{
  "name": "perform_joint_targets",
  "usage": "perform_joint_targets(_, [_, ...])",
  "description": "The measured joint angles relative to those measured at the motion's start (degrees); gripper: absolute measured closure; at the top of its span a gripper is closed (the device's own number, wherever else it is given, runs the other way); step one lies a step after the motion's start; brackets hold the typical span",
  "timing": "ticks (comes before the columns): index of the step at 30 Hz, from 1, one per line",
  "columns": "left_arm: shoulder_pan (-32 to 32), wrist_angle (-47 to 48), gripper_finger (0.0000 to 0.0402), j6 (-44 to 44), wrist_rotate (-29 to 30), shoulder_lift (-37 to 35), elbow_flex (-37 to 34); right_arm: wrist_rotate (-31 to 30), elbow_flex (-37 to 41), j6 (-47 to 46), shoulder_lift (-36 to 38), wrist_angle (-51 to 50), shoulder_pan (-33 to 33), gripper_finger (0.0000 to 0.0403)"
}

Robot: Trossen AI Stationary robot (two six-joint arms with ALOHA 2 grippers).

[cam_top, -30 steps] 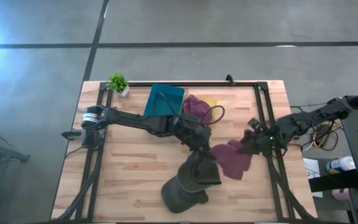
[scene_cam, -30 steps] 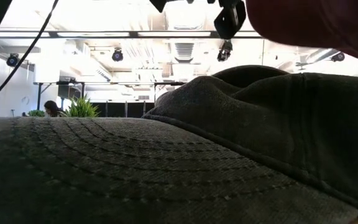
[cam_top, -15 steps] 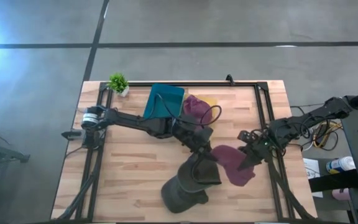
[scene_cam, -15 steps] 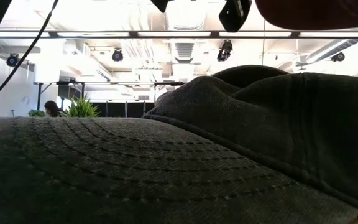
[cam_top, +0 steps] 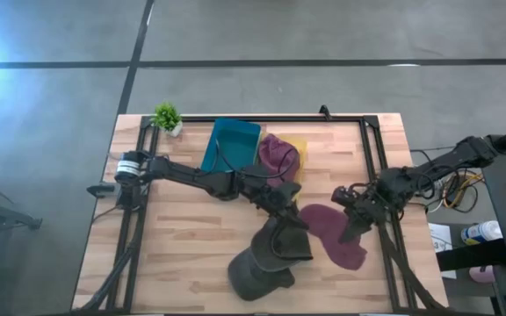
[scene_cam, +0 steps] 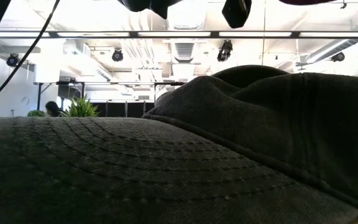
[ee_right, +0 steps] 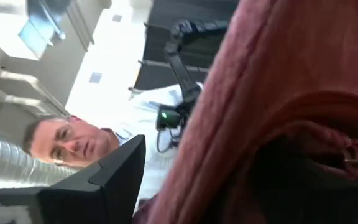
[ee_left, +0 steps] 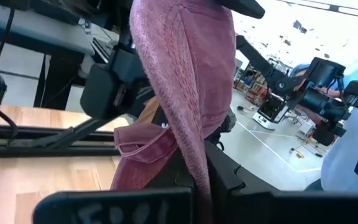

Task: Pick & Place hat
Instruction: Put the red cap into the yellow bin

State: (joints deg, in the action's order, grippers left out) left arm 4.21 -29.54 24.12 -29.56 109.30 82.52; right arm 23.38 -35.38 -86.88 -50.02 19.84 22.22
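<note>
Maroon hat (cam_top: 336, 235): soft ribbed fabric, crumpled, hanging limp between both grippers. Right gripper (cam_top: 351, 219) open at hat's far edge; left gripper (cam_top: 295, 217) pinching its opposite edge. Dark grey cap (cam_top: 266, 259) lies just below left gripper, on wooden table (cam_top: 183, 237).

The wooden table (cam_top: 183, 237) is a pale plank top carrying a black rectangular frame (cam_top: 369, 167) along its edges. At the far left corner stands a small green plant (cam_top: 167, 117). Right of it along the far edge lies a teal tray (cam_top: 232, 145), then a maroon hat (cam_top: 278, 154) partly over something yellow (cam_top: 298, 145). At the near edge, about the middle, a dark grey hat (cam_top: 266, 261) rests, filling the low view (scene_cam: 166, 162). Just right of it spreads a second maroon hat (cam_top: 334, 234), though whether it lies flat on the wood cannot be told.
</note>
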Motion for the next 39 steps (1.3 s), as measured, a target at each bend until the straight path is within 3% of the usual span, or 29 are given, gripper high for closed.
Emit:
perform_joint_targets(11, [0.3, 0.5, 0.0392, 0.2, -0.9, 0.1, -0.4, 2.4, 0.0, -5.5, 2.0, -0.9, 0.0, 0.0147])
perform_joint_targets(19, [0.4, 1.4, 0.0392, -0.7, -1.7, 0.1, -1.6, 3.2, 0.0, -6.1, 6.7, -19.1, 0.5, 0.0147])
perform_joint_targets(29, [0.4, -0.7, 0.0392, -0.8, -1.4, 0.1, -3.2, 2.1, 0.0, -4.3, 10.4, -19.2, 0.4, 0.0147])
perform_joint_targets(33, [0.4, -4.5, 0.0392, 0.7, -1.5, 0.1, -3.2, 6.1, 0.0, -5.1, 9.7, -23.2, 0.1, 0.0147])
perform_joint_targets(39, [0.5, 2.0, 0.0392, -0.5, -1.4, 0.1, -3.2, 6.7, 0.0, -4.2, 11.3, -29.7, 0.1, 0.0147])
